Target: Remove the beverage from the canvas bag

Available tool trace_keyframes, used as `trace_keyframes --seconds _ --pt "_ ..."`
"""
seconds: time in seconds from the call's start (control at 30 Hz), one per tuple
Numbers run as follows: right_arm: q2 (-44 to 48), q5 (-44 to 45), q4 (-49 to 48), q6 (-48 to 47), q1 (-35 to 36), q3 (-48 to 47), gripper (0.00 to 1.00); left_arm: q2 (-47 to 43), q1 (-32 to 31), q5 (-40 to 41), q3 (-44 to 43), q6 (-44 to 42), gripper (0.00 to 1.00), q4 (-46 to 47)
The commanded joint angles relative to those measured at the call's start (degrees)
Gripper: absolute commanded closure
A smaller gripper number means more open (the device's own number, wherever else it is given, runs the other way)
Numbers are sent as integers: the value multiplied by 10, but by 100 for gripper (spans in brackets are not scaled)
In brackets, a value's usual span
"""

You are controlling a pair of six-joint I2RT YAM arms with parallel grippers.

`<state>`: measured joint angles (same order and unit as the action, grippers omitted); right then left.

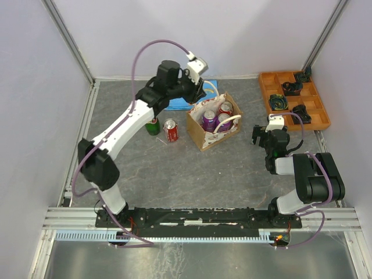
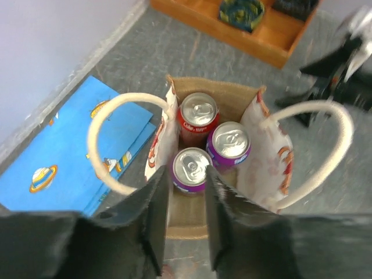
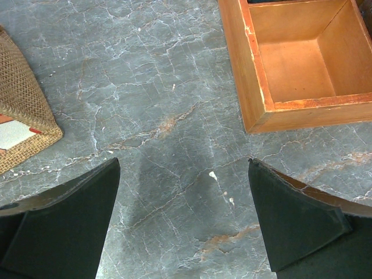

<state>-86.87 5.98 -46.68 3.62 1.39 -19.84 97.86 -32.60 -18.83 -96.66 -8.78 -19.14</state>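
My left gripper (image 2: pixel 185 174) hangs over the canvas bag (image 2: pixel 261 151), fingers parted too little to straddle the purple can (image 2: pixel 192 165) at 6 o'clock inside it, which I judge the easiest one to lift straight out. My right gripper (image 3: pixel 183 168) sits spread wide over the table (image 3: pixel 145 87) at the bag's 3 o'clock, holding nothing and out of the way.

Ahead of the left claw (image 2: pixel 185 180), the tan canvas bag (image 2: pixel 273 157) with cream sides and white handles (image 2: pixel 131 100) holds two purple cans (image 2: pixel 231 142) and a red can (image 2: pixel 197 116). To the claw's left lies a blue planet-patterned book (image 2: pixel 64 163).

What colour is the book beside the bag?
The book is bright blue with small planets; left wrist view shows it best.
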Motion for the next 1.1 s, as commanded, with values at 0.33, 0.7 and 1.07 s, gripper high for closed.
trace_keyframes --seconds 0.33,0.7,1.07 --pt "2 -4 -24 -3 -2 -13 1 168 -6 -60 -123 -70 52 -85" --pt "3 -4 -24 -3 -2 -13 1 225 -19 -56 -146 -63 20 -104" --pt "2 -4 -24 -3 -2 -13 1 259 -26 -33 -149 -60 18 -106"
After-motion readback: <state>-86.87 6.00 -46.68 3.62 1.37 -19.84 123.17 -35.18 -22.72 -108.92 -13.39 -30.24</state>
